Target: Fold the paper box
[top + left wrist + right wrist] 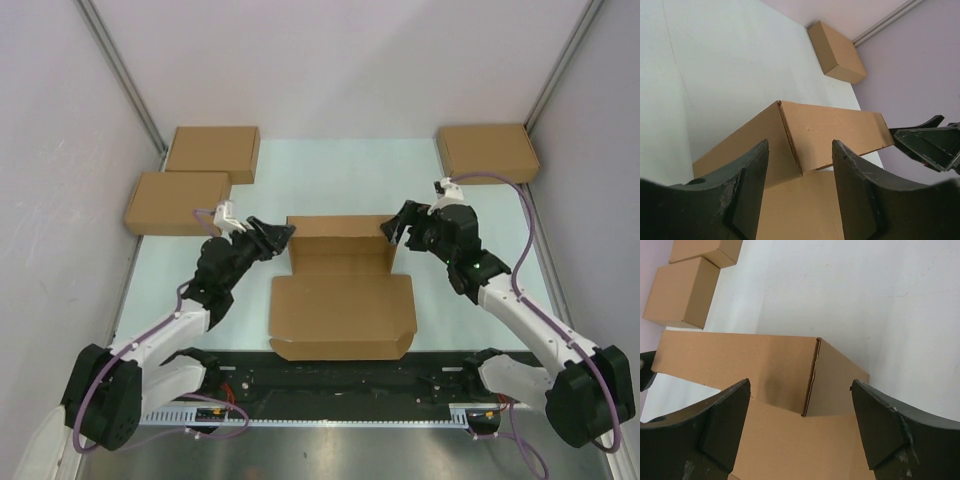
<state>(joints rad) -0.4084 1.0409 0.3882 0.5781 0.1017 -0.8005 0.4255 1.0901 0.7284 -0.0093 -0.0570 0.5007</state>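
The paper box [342,315] lies in the middle of the table, its lid panel flat toward the arms and its far walls [340,228] folded upright into a shallow tray. My left gripper [281,236] is at the tray's left far corner. In the left wrist view the left gripper [800,144] is open, with the box's corner [790,135] just past its fingertips. My right gripper [393,231] is at the right far corner. In the right wrist view the right gripper [800,384] stands wide open around the corner seam [812,375], holding nothing.
Two closed brown boxes [212,153] [177,203] sit at the back left and one [487,152] at the back right. White walls enclose the table on the left, right and rear. The black rail [340,372] with both arm bases runs along the near edge.
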